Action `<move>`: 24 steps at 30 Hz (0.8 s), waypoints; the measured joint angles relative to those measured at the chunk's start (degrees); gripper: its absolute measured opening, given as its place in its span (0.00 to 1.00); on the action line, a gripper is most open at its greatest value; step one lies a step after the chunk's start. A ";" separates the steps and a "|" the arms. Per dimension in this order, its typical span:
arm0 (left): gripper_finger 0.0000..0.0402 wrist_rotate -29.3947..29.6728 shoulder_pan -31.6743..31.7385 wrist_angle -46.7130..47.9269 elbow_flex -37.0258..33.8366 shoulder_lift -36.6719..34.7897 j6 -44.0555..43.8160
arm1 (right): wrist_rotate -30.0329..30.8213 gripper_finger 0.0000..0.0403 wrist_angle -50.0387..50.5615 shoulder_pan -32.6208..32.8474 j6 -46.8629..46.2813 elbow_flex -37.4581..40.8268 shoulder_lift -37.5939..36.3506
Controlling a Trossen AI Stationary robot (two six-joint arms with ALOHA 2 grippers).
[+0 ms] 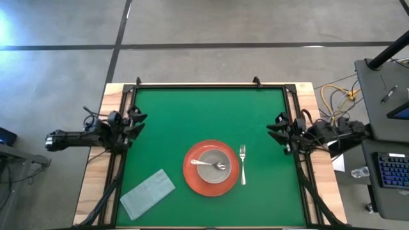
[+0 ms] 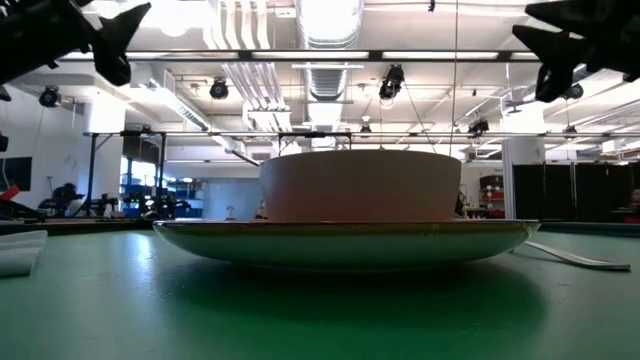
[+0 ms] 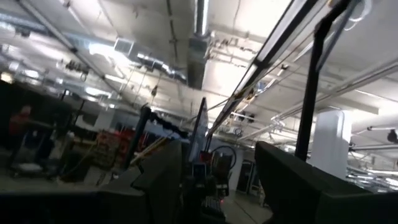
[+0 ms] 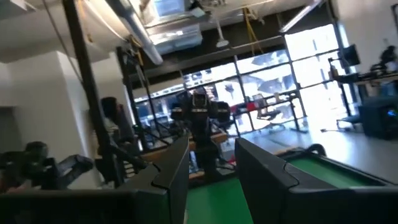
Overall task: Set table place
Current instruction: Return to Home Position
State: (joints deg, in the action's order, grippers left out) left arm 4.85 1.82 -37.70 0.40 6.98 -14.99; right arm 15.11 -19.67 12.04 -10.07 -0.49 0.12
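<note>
The orange-red plate (image 1: 211,168) lies flat on the green table (image 1: 192,115), near its near edge. The grey bowl (image 1: 213,163) stands on the plate, and the silver spoon (image 1: 209,164) lies inside the bowl. The silver fork (image 1: 243,163) lies flat on the table just right of the plate. In the low view the bowl (image 2: 360,184) rises from the plate (image 2: 345,240), with the fork (image 2: 575,256) to its right. My left gripper (image 1: 138,120) hovers open over the left edge; my right gripper (image 1: 276,130) hovers open over the right edge. Both are raised and far from the place.
A folded grey-green napkin (image 1: 147,193) lies flat near the table's near left corner. Black rails (image 1: 211,85) run along the table's far edge and sides. Cables and a desk with a keyboard (image 1: 391,169) stand beyond the right edge.
</note>
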 joint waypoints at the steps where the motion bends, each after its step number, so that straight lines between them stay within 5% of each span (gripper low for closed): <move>1: 0.48 0.41 -0.01 0.64 0.00 0.17 -1.11 | 0.18 0.30 0.35 -0.39 -0.01 0.00 0.01; 5: 0.48 0.51 -0.01 1.42 -0.02 1.69 -1.02 | 4.46 0.30 5.77 -1.01 -2.51 -0.02 0.17; 24: 0.48 0.52 -0.01 1.21 -0.10 4.33 -1.13 | 4.46 0.31 10.45 -0.97 -3.21 -0.03 2.60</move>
State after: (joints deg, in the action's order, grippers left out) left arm 5.37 1.80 -36.48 0.31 11.31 -16.12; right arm 19.57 -9.21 11.07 -13.28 -0.52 2.72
